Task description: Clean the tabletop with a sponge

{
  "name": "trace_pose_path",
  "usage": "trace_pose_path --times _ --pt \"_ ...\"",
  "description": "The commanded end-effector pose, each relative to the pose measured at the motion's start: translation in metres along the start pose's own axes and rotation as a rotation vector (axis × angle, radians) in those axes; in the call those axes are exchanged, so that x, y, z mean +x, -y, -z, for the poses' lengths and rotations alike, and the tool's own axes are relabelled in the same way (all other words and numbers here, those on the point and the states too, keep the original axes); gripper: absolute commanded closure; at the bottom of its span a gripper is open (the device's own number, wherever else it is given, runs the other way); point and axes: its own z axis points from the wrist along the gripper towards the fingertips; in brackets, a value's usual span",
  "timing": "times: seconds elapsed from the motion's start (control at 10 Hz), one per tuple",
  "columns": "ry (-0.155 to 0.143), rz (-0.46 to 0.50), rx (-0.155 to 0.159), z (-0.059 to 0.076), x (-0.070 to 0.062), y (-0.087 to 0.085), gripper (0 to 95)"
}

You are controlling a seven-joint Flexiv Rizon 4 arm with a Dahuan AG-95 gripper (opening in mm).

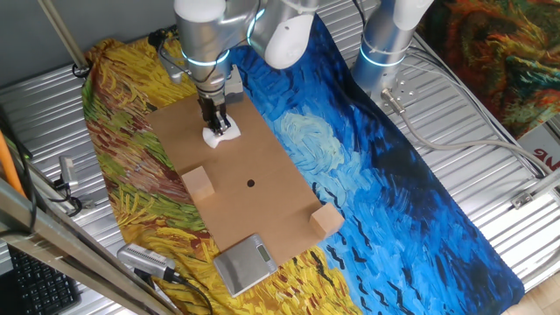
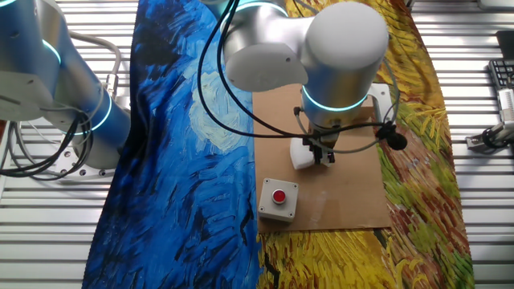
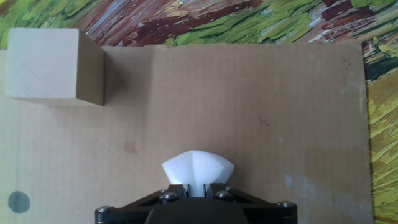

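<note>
Since the gripper (image 3: 198,190) is clamped on the sponge (image 3: 198,167) above the tabletop (image 3: 249,112), wiping doesn't look underway; dark dot (image 3: 18,201) stays unwiped.

Arm (image 2: 321,48): silver-white rounded segments, glowing cyan joint rings, black cables looped alongside; hand (image 1: 215,120): black, silver screws

A robotics lab: ribbed metal worktop (image 1: 490,188) draped with a painted cloth (image 1: 367,166), a second robot arm's base (image 1: 385,44) bolted down, loose cables (image 2: 32,152), a red-button switch box (image 2: 278,199) and a grey scale (image 1: 246,263).
</note>
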Motion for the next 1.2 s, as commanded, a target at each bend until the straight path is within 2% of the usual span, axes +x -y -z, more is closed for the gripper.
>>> trace_pose_path --times 0.1,0.3,1.2 --pt "-0.009 -0.002 -0.014 0.01 -0.002 -0.001 95.0" --pt "0.0 -0.006 -0.024 0.011 -0.004 -0.004 95.0" --pt "0.007 -0.013 -0.027 0.008 -0.008 -0.011 95.0"
